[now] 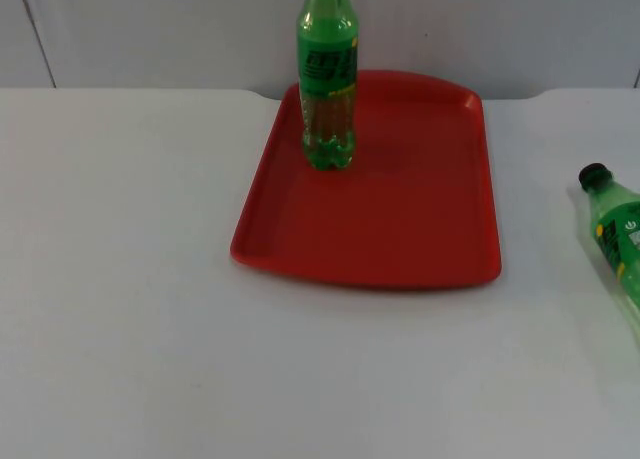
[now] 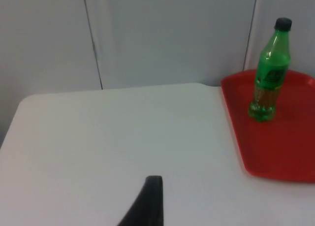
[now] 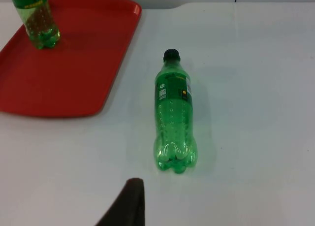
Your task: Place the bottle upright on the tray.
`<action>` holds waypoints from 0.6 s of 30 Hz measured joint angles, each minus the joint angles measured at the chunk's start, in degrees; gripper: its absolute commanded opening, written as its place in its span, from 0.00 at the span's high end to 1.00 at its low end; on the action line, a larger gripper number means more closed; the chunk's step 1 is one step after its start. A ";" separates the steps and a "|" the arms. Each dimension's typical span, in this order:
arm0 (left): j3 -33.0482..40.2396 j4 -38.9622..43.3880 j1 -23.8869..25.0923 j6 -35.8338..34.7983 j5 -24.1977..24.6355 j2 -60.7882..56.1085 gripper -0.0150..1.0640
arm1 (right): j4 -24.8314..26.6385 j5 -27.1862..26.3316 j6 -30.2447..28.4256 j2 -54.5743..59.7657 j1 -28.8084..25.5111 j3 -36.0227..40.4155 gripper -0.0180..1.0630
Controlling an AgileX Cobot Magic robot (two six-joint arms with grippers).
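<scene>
The tray (image 1: 420, 229) is red and lies flat on the white table (image 1: 120, 309), in the upper middle of the top view, with its far edge close to the grey wall (image 1: 150, 29). An upright bottle (image 1: 328, 89), green with a green label, stands on the tray in its far left part, near the left rim. Its top runs out of the frame's upper edge. The rest of the tray is bare.

A lying bottle (image 1: 618, 229), also green, rests on its side on the table at the right edge of the top view, about mid-height. It is off the tray, with a strip of white table between the two. Its black cap points to the upper left, and its body runs down and right out of the frame.

The right gripper (image 3: 129, 204) hangs over the table near the lying bottle's base, apart from it. In its wrist view the bottle lies lengthwise, base nearest and cap farthest, with the tray off to one side. Whether this gripper is released or clenched cannot be told.

The left gripper (image 2: 150, 204) waits over bare table, well apart from the tray, and it holds nothing. Its state cannot be told either. Its wrist view takes in the tray's near corner and the upright bottle with its black cap.
</scene>
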 measured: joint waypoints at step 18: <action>3.08 0.00 0.00 0.58 3.47 -6.76 0.15 | 0.00 0.00 0.00 0.00 0.00 0.00 0.04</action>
